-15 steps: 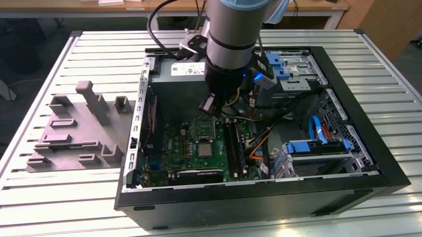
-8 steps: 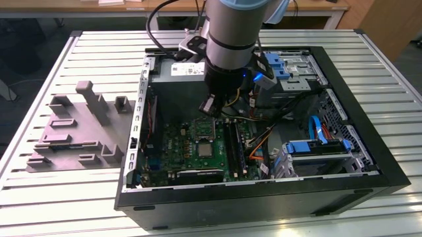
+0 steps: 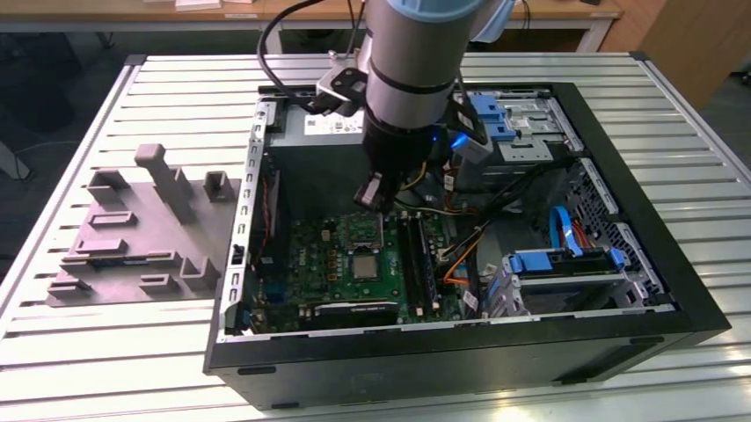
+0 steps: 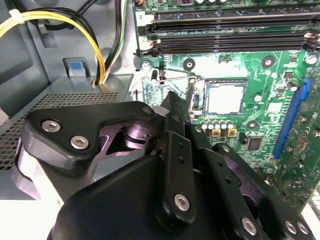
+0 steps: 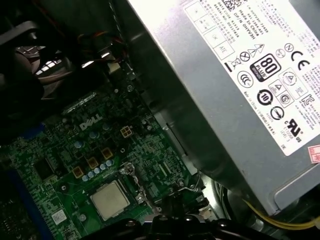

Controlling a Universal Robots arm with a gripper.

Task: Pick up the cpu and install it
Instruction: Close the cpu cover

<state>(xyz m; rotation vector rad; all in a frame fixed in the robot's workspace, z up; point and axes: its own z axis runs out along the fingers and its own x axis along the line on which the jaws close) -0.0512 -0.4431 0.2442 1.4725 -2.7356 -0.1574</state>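
The arm (image 3: 405, 79) reaches steeply down into the open case (image 3: 470, 352) that lies on its side on the slatted table (image 3: 176, 360), its wrist over the power supply (image 3: 311, 132) at the case's far edge and its gripper (image 3: 371, 195) hanging just above the far edge of the green board (image 3: 340, 264). In the second wrist view the gripper (image 4: 172, 102) has its black fingers (image 4: 175, 145) drawn together to a narrow tip with nothing seen between them, so it looks closed and empty. The cpu (image 3: 365, 264) lies flat in the socket near the middle of the board, its pale metal top up, apart from the gripper and nearer the case's front edge; both wrist views show it seated there (image 4: 225, 97) (image 5: 109, 200). The memory slots (image 4: 230, 30) run along one side of the socket, and yellow cables (image 4: 60, 25) loop over the power supply (image 5: 235, 90) beside the gripper. Open room lies above the board around the socket; toward the exterior view's right the drive cages (image 3: 564, 272) and cables crowd the case. The grey tray (image 3: 135, 237) sits on the table beside the case at the exterior view's left
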